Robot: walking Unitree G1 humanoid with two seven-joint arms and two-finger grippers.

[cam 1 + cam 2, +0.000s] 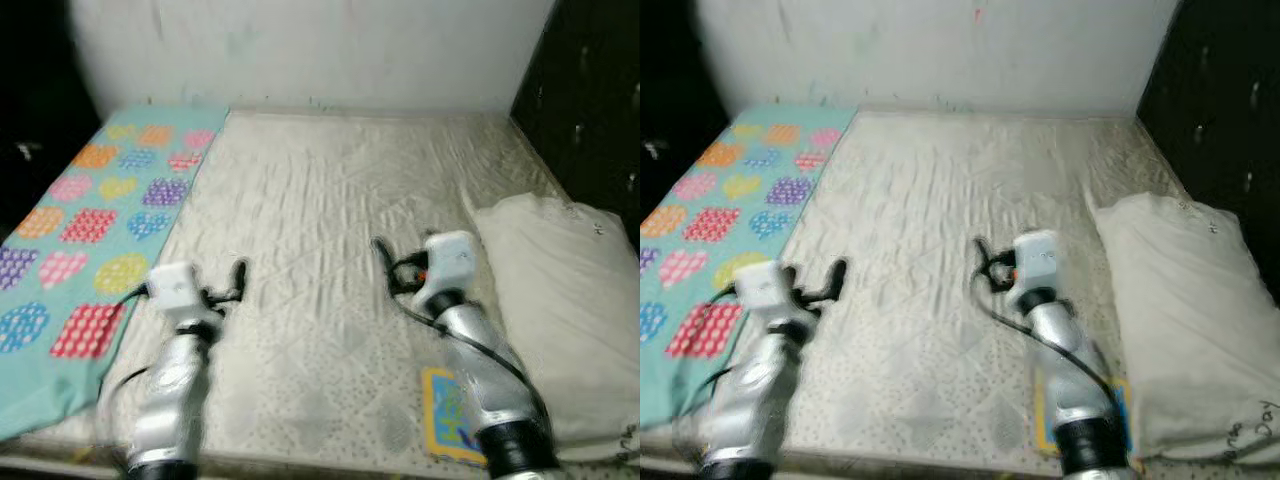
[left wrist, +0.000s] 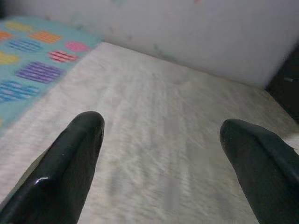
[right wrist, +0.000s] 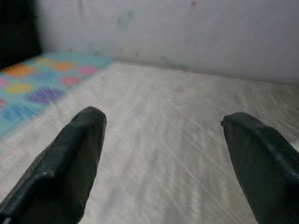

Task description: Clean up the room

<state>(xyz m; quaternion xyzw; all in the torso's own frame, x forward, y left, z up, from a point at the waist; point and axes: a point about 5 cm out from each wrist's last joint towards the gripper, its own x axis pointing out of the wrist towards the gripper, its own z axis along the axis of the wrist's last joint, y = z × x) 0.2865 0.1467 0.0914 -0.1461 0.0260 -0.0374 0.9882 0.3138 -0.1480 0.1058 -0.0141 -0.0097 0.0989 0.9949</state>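
Note:
A bare cream mattress point(image 1: 330, 190) lies before me. Along its left side is spread a teal blanket point(image 1: 90, 220) with coloured hearts and circles. A white pillow point(image 1: 560, 300) rests on the right side. A small blue and yellow flat item point(image 1: 448, 412) lies near the front edge, partly under my right arm. My left gripper point(image 1: 230, 283) hovers over the mattress just right of the blanket, open, nothing between its fingers point(image 2: 79, 140). My right gripper point(image 1: 385, 262) is over the mattress middle, left of the pillow, open and empty, fingers point(image 3: 84, 135) wide apart.
A white wall point(image 1: 320, 50) stands behind the far side of the bed. Dark furniture or shadow point(image 1: 590, 90) borders the right side, and dark space point(image 1: 30, 90) the far left. The mattress's front edge runs below my arms.

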